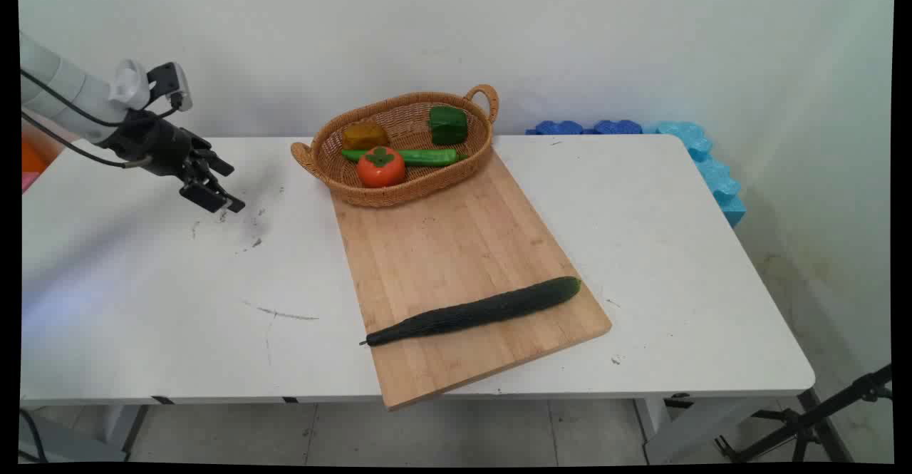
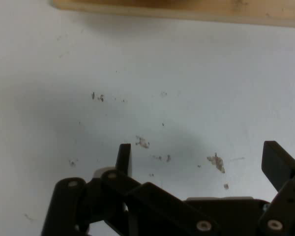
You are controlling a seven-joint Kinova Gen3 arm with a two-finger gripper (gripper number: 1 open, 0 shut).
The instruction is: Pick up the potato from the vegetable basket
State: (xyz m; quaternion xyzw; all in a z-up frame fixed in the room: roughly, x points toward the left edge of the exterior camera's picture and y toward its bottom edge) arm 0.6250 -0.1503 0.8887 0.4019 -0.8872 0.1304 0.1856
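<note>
My black gripper (image 1: 217, 192) hangs open and empty above the left part of the white table (image 1: 142, 281), over a patch of dark scuff marks (image 2: 216, 162). Nothing lies between its fingers (image 2: 124, 158). To its right a wooden cutting board (image 1: 456, 260) runs from the table's back to its front edge; its edge (image 2: 187, 12) shows at the top of the hand view. A long dark green cucumber (image 1: 474, 311) lies across the board's near end. A wicker basket (image 1: 324, 147) stands at the board's far end, holding a red tomato (image 1: 380, 166), a green bell pepper (image 1: 447, 125), a long green pepper (image 1: 420, 156) and a brownish-yellow item (image 1: 365, 135).
Blue foam blocks (image 1: 705, 160) line the table's back right corner against the wall. A black stand's legs (image 1: 805, 424) are on the floor at the lower right. An orange object (image 1: 32, 153) shows at the far left edge behind the arm.
</note>
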